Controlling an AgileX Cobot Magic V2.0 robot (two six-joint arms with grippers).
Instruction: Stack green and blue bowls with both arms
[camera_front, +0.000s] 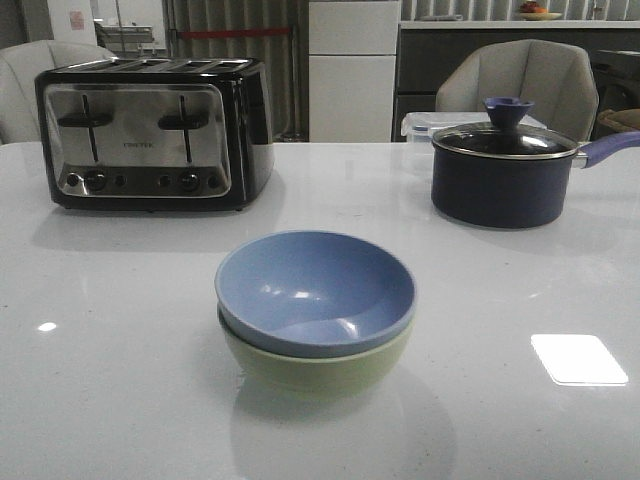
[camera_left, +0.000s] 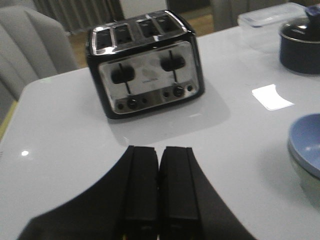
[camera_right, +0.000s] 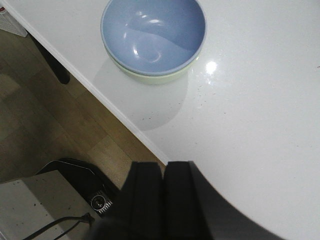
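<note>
The dusty blue bowl (camera_front: 315, 290) sits nested inside the pale green bowl (camera_front: 318, 370) near the table's front middle. Neither arm shows in the front view. My left gripper (camera_left: 159, 150) is shut and empty, above the table left of the bowls; the blue bowl (camera_left: 306, 145) and green bowl (camera_left: 309, 182) show at that view's edge. My right gripper (camera_right: 164, 165) is shut and empty, over the table's front edge, apart from the stacked blue bowl (camera_right: 154, 32) and green bowl (camera_right: 155, 76).
A chrome and black toaster (camera_front: 155, 132) stands at the back left. A dark lidded saucepan (camera_front: 505, 172) with a handle stands at the back right, a clear plastic box (camera_front: 425, 124) behind it. The table's front edge (camera_right: 120, 117) drops to a wooden floor.
</note>
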